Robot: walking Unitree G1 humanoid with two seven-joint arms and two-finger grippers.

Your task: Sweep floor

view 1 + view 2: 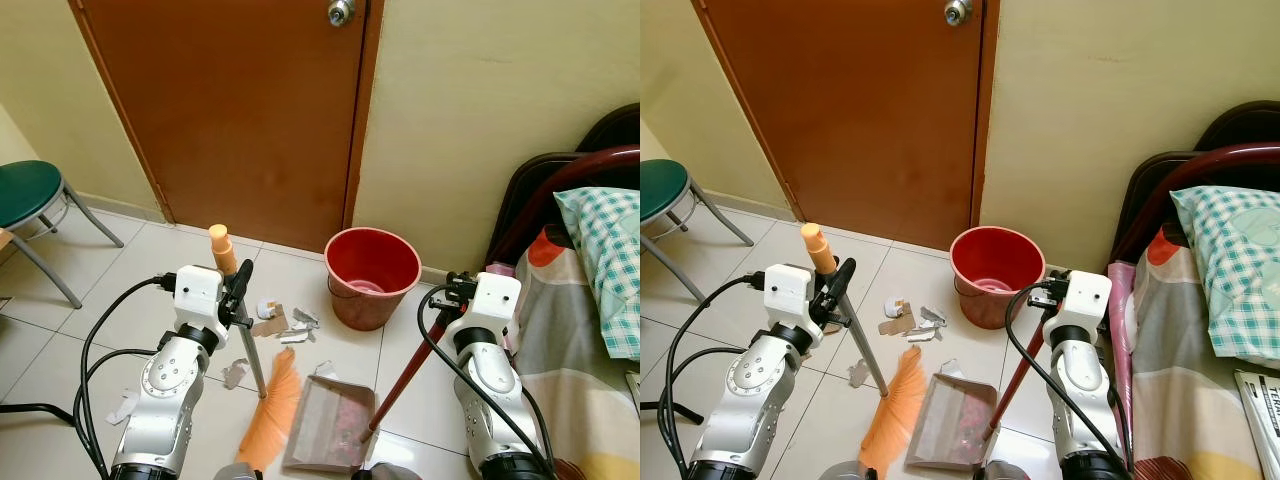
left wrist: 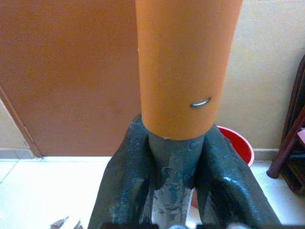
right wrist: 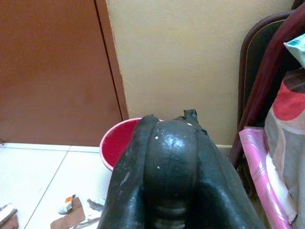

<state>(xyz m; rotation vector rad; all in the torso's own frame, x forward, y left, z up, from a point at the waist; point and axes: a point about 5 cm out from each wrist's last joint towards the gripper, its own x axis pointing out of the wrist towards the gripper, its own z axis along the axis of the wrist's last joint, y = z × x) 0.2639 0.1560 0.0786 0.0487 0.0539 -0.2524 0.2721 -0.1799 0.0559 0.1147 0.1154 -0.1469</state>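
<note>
The left claw [image 1: 240, 285] is clamped around the grey shaft of a broom [image 1: 272, 405], just under its orange grip. The shaft slants down from that claw to orange bristles resting on the tiled floor [image 1: 70, 330]. The right claw [image 1: 452, 290] grips the top of a dustpan's dark red handle [image 1: 405, 375]. The dustpan [image 1: 330, 425] sits on the floor between the two claws, touching the bristles. Scraps of paper litter [image 1: 285, 325] lie just beyond the pan. A red bucket [image 1: 372, 275] stands near the right claw, before a brown door [image 1: 240, 110].
</note>
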